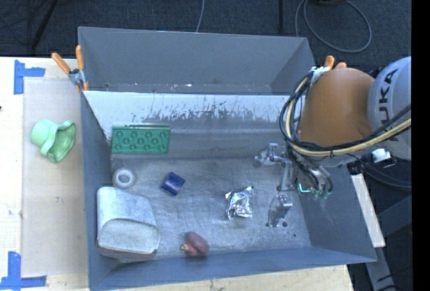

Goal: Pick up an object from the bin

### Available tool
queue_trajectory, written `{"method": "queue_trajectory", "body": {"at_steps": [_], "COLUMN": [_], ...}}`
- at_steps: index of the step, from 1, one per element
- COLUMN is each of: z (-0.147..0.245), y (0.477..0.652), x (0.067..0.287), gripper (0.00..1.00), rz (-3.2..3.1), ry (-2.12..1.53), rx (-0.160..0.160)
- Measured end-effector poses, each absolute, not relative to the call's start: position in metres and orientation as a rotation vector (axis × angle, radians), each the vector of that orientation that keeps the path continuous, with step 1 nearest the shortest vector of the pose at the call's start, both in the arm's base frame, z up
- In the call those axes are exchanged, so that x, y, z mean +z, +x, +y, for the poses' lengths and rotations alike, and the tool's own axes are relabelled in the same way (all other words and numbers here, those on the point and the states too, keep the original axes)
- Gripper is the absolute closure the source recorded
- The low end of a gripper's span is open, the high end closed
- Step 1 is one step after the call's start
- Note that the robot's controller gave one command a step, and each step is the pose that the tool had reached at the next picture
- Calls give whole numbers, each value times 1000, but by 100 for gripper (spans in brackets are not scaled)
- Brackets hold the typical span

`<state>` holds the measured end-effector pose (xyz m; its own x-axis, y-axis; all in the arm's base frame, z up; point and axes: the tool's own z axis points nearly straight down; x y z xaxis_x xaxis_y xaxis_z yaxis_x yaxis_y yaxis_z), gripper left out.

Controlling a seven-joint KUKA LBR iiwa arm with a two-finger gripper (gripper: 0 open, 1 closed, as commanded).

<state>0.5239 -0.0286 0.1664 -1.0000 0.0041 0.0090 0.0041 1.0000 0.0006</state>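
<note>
- The nearest candidate is a crumpled piece of silver foil [239, 204], lying alone on the floor of the bin [201, 78], a little right of its middle.
- The gripper [278, 213] hangs low just to the right of the foil, beside it rather than over it. From this angle I cannot tell how far it is opened, and nothing can be made out in its grasp.
- It sits at this side because the arm comes in from the right, with its orange cover [334, 108] and looped cables above the right wall.
- A brown rounded thing [195, 244] lies near the front wall, left of the foil and apart from it.
- Further left are a small blue block [173, 183] and a white ring [123, 179], each lying free.
- A grey-white folded pad [126, 224] fills the front left corner.
- A green studded brick [140, 140] rests against the foot of the sloping back wall.
- With everything so spread out, the foil could probably be gripped without disturbing its neighbours.
</note>
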Motion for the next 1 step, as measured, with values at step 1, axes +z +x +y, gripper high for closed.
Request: {"method": "queue_trajectory", "body": {"at_steps": [1], "z": [-36], "y": [553], "x": [70], "gripper": [0], "rz": [-3120], "ry": [399], "rx": [-1]}}
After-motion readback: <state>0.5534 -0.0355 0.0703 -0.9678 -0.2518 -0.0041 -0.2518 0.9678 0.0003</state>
